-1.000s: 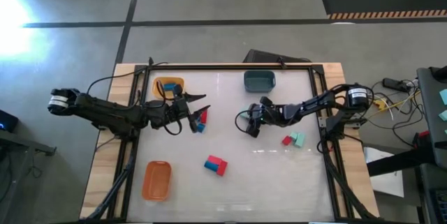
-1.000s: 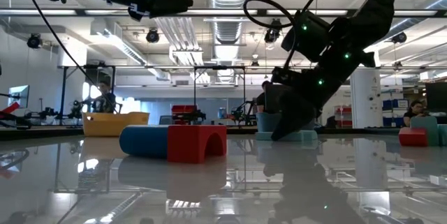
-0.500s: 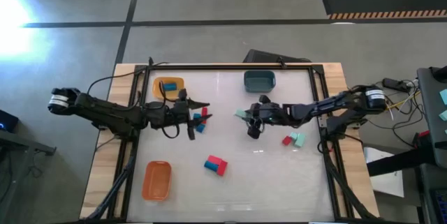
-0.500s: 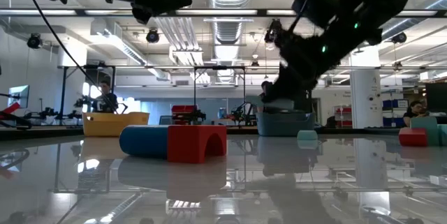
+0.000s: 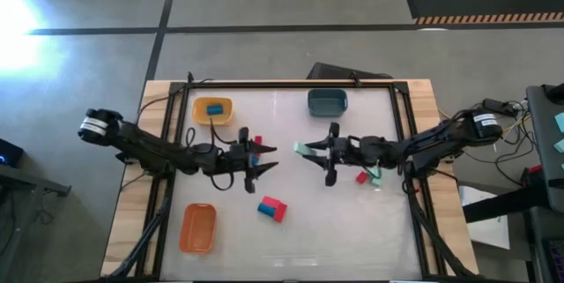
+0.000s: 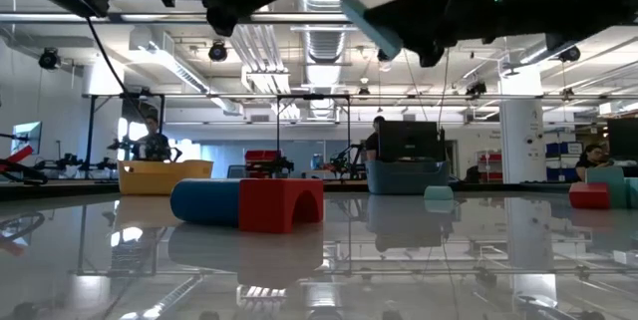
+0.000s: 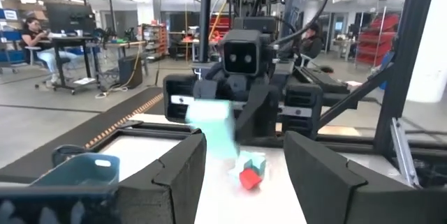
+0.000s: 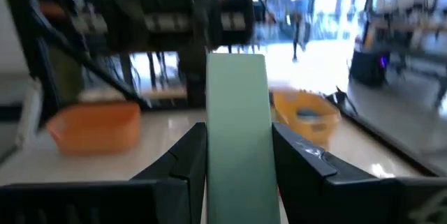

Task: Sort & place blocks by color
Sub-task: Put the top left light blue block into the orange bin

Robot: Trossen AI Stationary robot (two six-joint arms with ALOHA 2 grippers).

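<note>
The right hand (image 5: pixel 310 151) is up off the bench (image 5: pixel 352 230), its two fingers pinched on a pale mint-green bar (image 8: pixel 237 123) that sticks out well past the fingertips; it hangs just right of the red and blue pair (image 5: pixel 272 209) near the bench's middle, and higher than them. The left hand (image 5: pixel 264 158) faces it from the other side of that pair, fingers spread wide with nothing between them. A small red and blue block (image 5: pixel 255 148) sits just under its upper finger, though whether they touch is hard to say from above.

Further right of the pair, a red block (image 5: pixel 361 177) and a mint cube (image 5: pixel 374 178) lie side by side. The dark teal tray (image 5: pixel 327 101) stands at the far edge, the yellow tray (image 5: pixel 212 109) with a blue block (image 5: pixel 213 109) in it at the far left, and the orange tray (image 5: pixel 197 227) to the pair's left.
</note>
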